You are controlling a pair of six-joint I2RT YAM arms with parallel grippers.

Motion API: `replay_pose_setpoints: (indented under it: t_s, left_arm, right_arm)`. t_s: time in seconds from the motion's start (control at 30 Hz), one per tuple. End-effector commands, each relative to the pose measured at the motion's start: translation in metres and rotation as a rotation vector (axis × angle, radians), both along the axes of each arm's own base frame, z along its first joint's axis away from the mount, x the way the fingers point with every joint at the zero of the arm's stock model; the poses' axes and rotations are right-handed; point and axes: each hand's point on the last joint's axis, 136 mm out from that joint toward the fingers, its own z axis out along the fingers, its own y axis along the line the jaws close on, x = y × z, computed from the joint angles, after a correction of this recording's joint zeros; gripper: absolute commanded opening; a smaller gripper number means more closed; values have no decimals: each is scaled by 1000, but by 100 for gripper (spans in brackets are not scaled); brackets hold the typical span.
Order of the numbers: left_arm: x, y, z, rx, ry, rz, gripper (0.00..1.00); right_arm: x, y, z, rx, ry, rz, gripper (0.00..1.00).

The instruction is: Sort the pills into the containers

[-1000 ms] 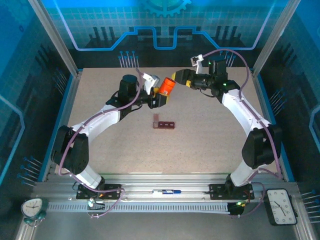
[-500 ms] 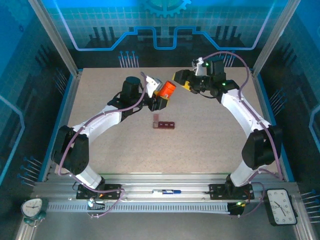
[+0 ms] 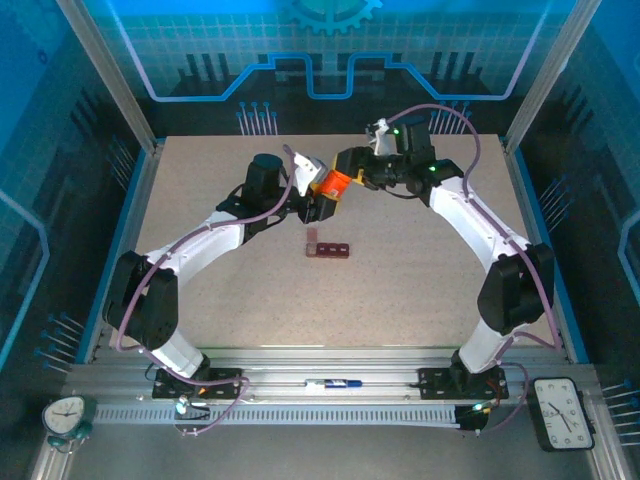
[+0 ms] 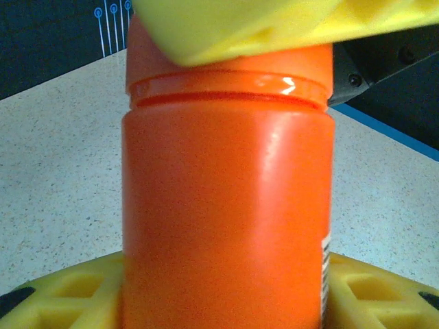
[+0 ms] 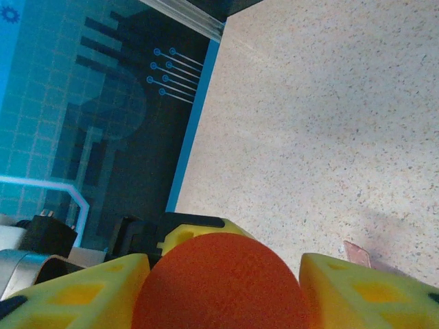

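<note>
The orange pill bottle [image 3: 333,181] hangs tilted above the back middle of the table, with my left gripper [image 3: 323,197] shut on its body [image 4: 226,205]. Yellow fingers [image 4: 62,298] press it from both sides. My right gripper [image 3: 350,167] has come in from the right and is shut on the bottle's round orange cap [image 5: 219,274], one yellow finger [image 5: 75,295] on each side. The containers [image 3: 328,249], a small dark red-brown bar of compartments, lie on the table just in front of the bottle; one corner [image 5: 358,252] peeks past the cap. The pills are hidden.
Speckled beige tabletop [image 3: 420,280] spreads around the containers, bounded by blue-edged walls at left, right and back. A pen [image 3: 335,383] lies on the front rail, with a clock at each front corner [image 3: 65,415] [image 3: 565,410].
My right gripper moved left onto the top of the bottle and closed around its cap. The left arm and bottle stayed where they were.
</note>
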Motion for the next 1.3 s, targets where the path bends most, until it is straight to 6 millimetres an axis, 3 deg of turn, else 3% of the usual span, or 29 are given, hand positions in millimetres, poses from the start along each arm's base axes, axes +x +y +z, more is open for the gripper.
replay_pose_setpoints:
  t_s: [0.0,0.2,0.37,0.57,0.67,0.73,0.97,1.27]
  left_arm:
    - [1,-4,22,-19,-67,-13,26]
    - [2,-5,25,-47,-54,-12,25]
    - [-9,-8,34,-111,-18,-80,26]
    - [-15,-12,39,-172,36,-136,27]
    - [-11,-10,36,-159,28,-113,26]
    - [-9,-9,35,-144,14,-98,26]
    - [2,-1,25,-2,-107,15,24]
    - [1,-3,18,47,-127,20,25]
  right_arm:
    - [1,0,3,-25,-22,-1,53]
    - [3,-1,14,8,-136,64,46]
    - [-12,-7,33,30,-342,266,47]
    - [-22,-17,41,119,-368,326,50]
    - [-24,-18,47,134,-361,301,72]
    - [-22,-22,48,122,-341,250,79]
    - [1,-52,28,52,-164,-49,81]
    - [6,-45,8,51,-63,-114,81]
